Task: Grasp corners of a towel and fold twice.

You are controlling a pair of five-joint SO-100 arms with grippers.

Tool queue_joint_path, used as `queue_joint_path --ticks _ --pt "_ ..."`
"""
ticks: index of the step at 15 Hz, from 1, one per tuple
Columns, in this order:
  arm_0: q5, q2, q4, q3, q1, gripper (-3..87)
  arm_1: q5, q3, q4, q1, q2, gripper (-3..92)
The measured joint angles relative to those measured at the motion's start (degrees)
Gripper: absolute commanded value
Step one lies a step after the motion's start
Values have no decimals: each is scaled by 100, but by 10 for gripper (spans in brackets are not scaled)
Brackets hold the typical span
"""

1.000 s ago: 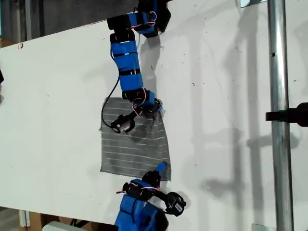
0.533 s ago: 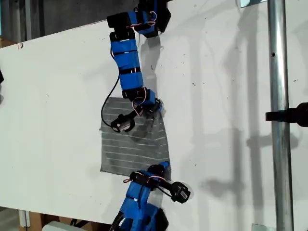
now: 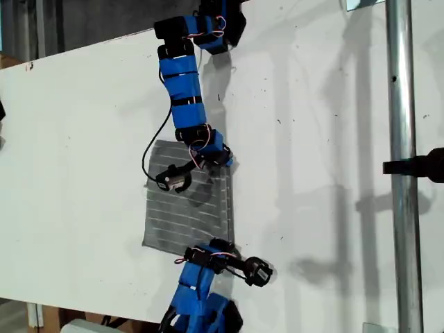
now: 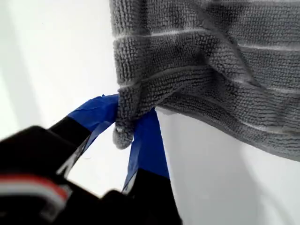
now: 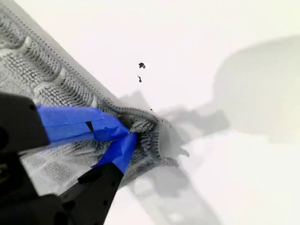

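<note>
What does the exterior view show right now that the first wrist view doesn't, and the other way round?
Only the exterior view shows the whole grey white-striped towel lying on the white table, both blue arms, and the metal pole. Only the first wrist view shows my first gripper pinching a rounded towel corner between its blue-taped jaws, the cloth raised off the table there. Both show the towel and the white surface.

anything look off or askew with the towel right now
Nothing is damaged or spilled. The towel is no longer flat: each pincer pinches a corner, so the cloth bunches at my first pincer and my second pincer, and its edge toward the exterior view's right looks pulled inward. Two dark specks lie on the table.
</note>
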Motion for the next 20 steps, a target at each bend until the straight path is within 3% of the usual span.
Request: queue_joint_path --ticks 1,2,5,7,10,13,16,20 --pt "9 290 176 -18 0 278 0 0 0 0 0 -1" --pt "18 633 387 -26 26 354 0 0 0 0 0 -1" --pt "26 1389 1301 -229 193 407 0 9 79 0 0 -1" --pt "18 1433 1354 -141 176 401 0 9 79 0 -9 -1" --pt "53 1248 457 633 114 356 0 9 70 0 -9 -1" --pt "70 1116 -18 1107 -123 271 0 9 70 0 -9 -1" --pt "123 492 -431 1107 -360 -16 18 88 62 -88 0 -1" --pt "290 281 -624 932 -316 -29 53 123 -18 -97 123 -1"
